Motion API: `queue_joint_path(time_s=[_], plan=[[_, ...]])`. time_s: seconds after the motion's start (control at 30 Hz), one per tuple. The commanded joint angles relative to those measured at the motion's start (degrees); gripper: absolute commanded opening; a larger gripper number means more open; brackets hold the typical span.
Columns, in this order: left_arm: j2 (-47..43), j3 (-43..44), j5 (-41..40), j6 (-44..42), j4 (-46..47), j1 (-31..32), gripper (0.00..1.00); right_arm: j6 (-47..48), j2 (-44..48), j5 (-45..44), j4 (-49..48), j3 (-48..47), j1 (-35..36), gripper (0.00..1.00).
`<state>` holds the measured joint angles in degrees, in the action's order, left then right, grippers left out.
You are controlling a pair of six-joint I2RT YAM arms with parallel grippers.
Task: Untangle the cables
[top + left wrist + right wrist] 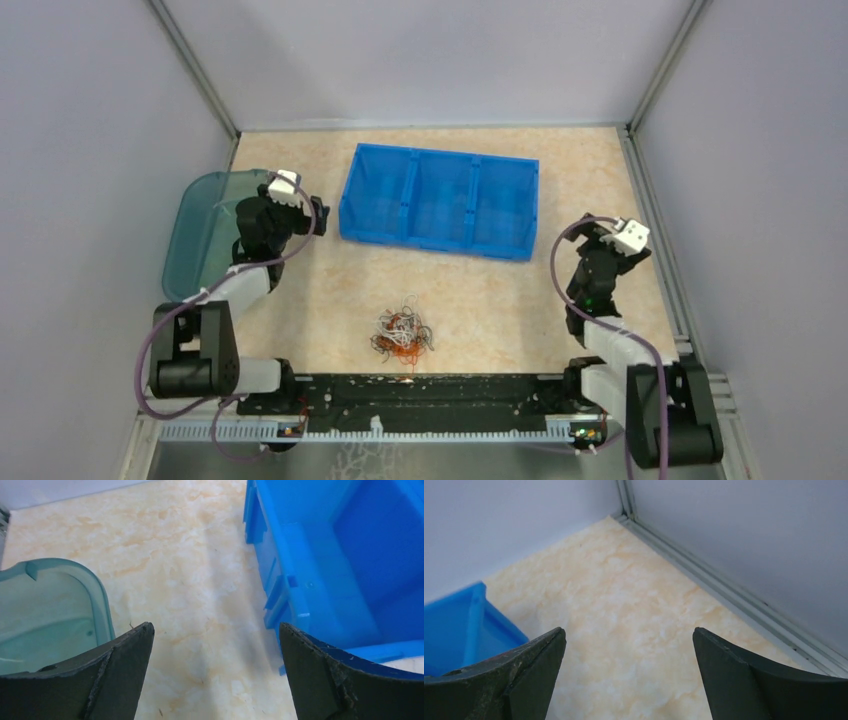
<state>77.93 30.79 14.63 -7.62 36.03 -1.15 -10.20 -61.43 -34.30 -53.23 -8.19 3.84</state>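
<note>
My left end effector (pixel 215 627) and right end effector (pixel 629 631) both stand wide and empty, while the cables (pixel 403 335) lie in one tangled clump on the bench (pixel 500 290), nearer me than the blue bin (pixel 430 238).

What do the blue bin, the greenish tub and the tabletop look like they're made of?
Blue bin: likely moulded plastic, opaque, slightly glossy, with ribbed walls and dividers. Greenish tub: seemingly translucent plastic, smooth; its floor shows through the wall. Tabletop: smooth beige marble pattern, perhaps laminate or printed sheet; unclear.
</note>
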Motion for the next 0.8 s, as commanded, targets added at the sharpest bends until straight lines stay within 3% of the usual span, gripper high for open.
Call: queue_joint_path(time_s=[0.0,0.17,0.27,0.37,0.5,0.67,0.77], plan=[[-2.4,7.9,5.6,-0.8,-23.5,-0.5,1.00,-6.6,9.3,-6.0,19.6,-7.7,-0.5,0.99],[-2.0,19.7,9.8,-4.6,-44.9,-0.6,1.00,-12.1,8.7,1.1,47.4,-23.8,-0.6,0.99],[-2.4,23.9,11.2,-7.1,-53.3,-0.7,1.00,-15.5,4.9,5.9,54.8,-29.9,-0.6,0.99],[-4.0,26.4,14.0,-9.1,-59.7,-0.7,1.00,-19.0,5.2,11.1,55.7,-31.2,-0.6,0.99],[-7.8,26.2,18.2,-12.1,-65.0,-0.7,1.00,-15.6,9.2,36.2,46.2,-28.0,0.6,0.99],[-13.6,23.3,24.5,-19.2,-69.1,-0.6,1.00,-8.4,9.7,35.3,48.1,-30.5,19.1,0.97],[-16.8,19.8,30.7,-23.9,-70.8,-0.4,1.00,-8.3,7.3,44.6,46.6,-30.8,26.7,0.90]])
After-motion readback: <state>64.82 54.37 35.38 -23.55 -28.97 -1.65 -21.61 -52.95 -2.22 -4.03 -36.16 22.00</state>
